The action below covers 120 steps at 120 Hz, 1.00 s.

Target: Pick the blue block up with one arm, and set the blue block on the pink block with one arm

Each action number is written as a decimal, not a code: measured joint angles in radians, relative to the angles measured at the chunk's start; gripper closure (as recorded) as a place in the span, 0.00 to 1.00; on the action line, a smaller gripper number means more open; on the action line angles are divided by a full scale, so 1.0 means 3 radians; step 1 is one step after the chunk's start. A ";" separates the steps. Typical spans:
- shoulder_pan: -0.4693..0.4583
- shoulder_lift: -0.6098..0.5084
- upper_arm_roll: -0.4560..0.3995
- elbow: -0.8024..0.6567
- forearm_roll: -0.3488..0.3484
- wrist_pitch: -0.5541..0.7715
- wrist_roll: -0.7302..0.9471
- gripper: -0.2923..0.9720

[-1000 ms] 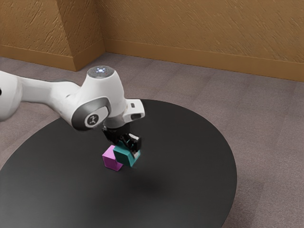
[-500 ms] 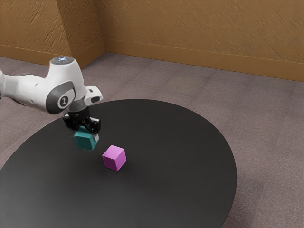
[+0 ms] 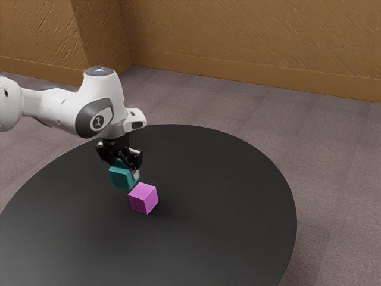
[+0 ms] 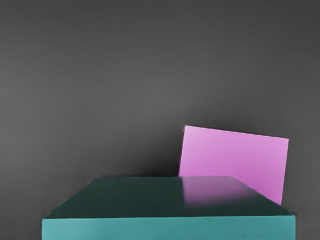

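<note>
Exterior view | tool [image 3: 122,164] grips blue block [image 3: 122,178] | beside pink block [image 3: 143,198]

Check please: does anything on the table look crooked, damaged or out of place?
Nothing stands out. The pink block sits flat on the table. The pincer holds the blue block close beside it, not yet on top.
</note>
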 joint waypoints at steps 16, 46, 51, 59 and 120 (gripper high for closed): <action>-0.0068 0.0032 -0.0015 0.0011 -0.0003 -0.0008 0.0046 0.50; -0.0074 0.0118 -0.0068 0.0059 -0.0012 0.0010 0.0107 0.50; -0.0078 0.0142 -0.0074 0.0065 -0.0016 0.0029 0.0115 0.50; -0.0073 0.0183 -0.0077 0.0113 -0.0041 0.0052 0.0126 0.50; -0.0069 0.0255 -0.0083 0.0183 -0.0099 0.0099 0.0221 0.44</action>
